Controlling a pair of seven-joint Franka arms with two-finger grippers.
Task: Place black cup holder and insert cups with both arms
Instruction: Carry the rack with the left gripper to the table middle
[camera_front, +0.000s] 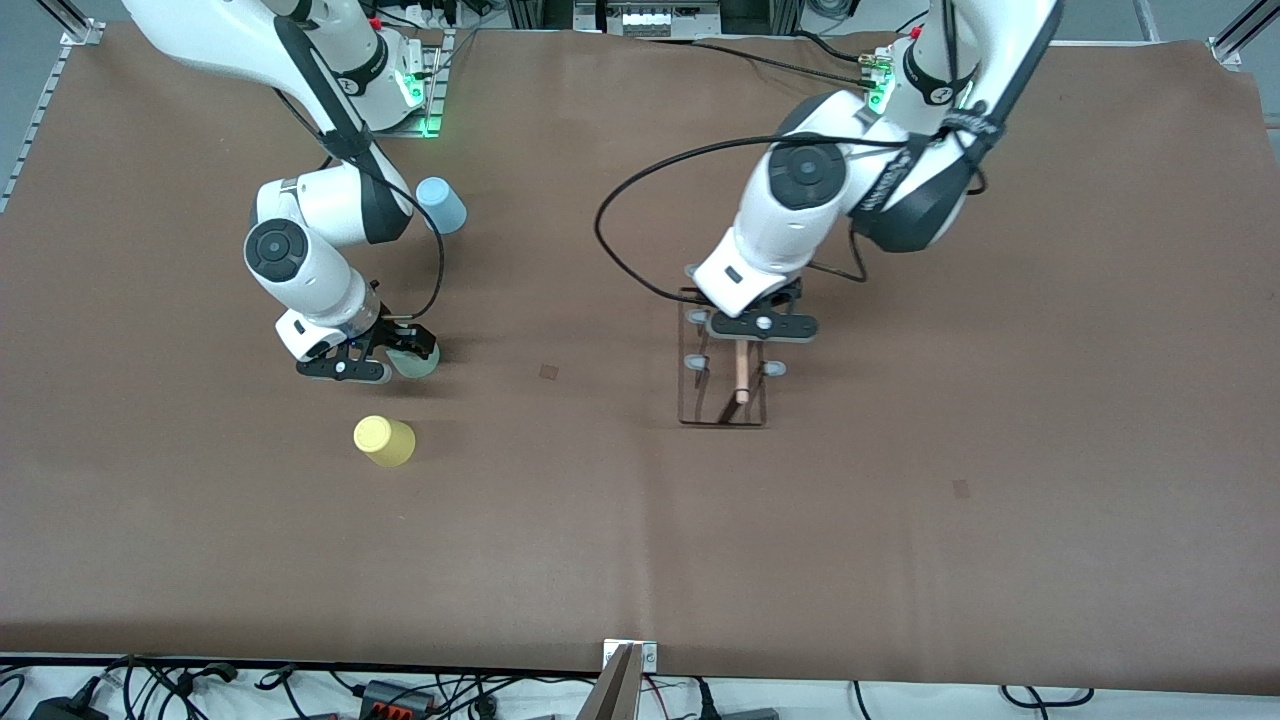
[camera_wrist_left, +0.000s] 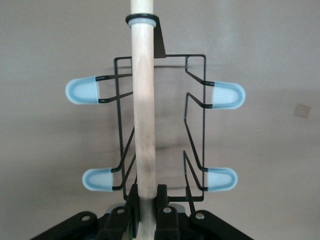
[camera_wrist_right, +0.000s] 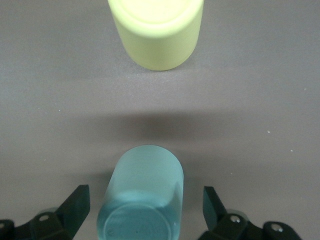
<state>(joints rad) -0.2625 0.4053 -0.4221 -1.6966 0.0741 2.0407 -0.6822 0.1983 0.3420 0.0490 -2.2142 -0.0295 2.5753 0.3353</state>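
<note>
Item 1: grey-green cup, upside down on the counter, sits between my right gripper's open jaws. Left gripper clamps the black cup holder's wooden rod, mid-counter.

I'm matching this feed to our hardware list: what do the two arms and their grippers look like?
Both the left arm and the right arm have glossy white shells with dark grey-black joint bands and round dark caps. Black cables loop alongside each. The left gripper and right gripper are black, two-fingered, with silver screws. Green lights glow at both bases.
</note>
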